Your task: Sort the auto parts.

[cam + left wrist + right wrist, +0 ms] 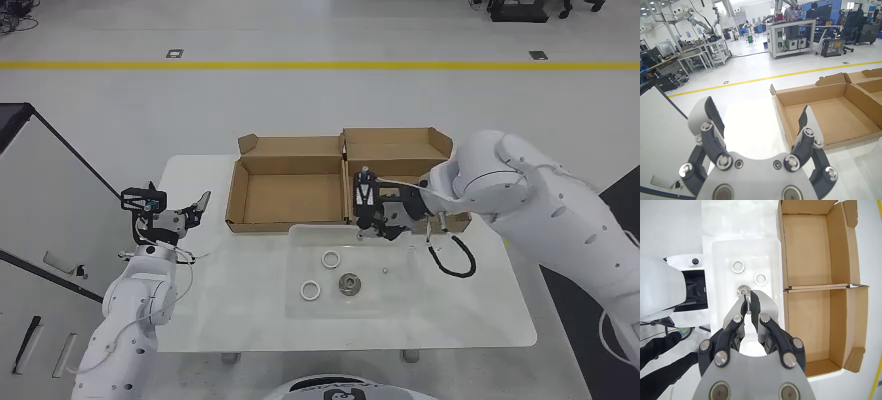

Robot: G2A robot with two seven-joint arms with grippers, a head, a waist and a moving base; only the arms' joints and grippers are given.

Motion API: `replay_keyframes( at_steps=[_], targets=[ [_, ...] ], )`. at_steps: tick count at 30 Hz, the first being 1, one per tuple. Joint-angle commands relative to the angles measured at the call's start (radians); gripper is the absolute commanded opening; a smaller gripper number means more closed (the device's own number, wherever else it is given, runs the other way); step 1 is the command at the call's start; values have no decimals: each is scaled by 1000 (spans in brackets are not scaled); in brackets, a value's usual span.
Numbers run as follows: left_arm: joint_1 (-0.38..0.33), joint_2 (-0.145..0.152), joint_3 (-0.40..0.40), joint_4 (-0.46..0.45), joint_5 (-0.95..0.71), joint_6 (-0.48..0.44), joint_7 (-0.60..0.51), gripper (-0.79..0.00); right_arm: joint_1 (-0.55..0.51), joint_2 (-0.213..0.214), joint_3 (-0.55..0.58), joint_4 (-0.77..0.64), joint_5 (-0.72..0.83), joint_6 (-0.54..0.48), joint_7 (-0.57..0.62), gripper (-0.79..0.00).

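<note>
My right gripper (749, 296) is shut on a threaded bolt (748, 303), held above the far end of the clear plastic tray (719, 247), close to the right cardboard box (814, 325). In the tray lie two metal rings (738, 266) (761, 279) and a flanged round part (742, 290), just beyond the fingertips. From above, the right gripper (373, 228) hangs over the tray (296, 300) beside both boxes (285, 195) (400, 152). My left gripper (761, 111) (185, 215) stands open and empty over the table's left end.
Both cardboard boxes are open-topped with raised flaps, and the left box (829, 117) is empty. A small piece (386, 268) lies in the tray. A black cable (450, 262) hangs in a loop from the right arm's wrist, above the table. A white panel (657, 136) stands left of the table.
</note>
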Motion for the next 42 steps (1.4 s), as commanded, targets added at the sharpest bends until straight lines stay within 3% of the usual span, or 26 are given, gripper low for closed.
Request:
replay_keyframes(
  at_steps=[1,9,17,29,42],
  targets=[
    [0,0,0,0,0,0,0,0,18,3,-17,17,1,-28,-28,-785],
    [0,0,0,0,0,0,0,0,142,9,-128,133,-13,-194,-194,-785],
    [0,0,0,0,0,0,0,0,243,-26,-256,251,-1,-356,-356,-785],
    [0,0,0,0,0,0,0,0,331,-44,-286,215,240,-356,-357,-785],
    [0,0,0,0,0,0,0,0,301,7,-186,151,449,-356,-356,-785]
  ],
)
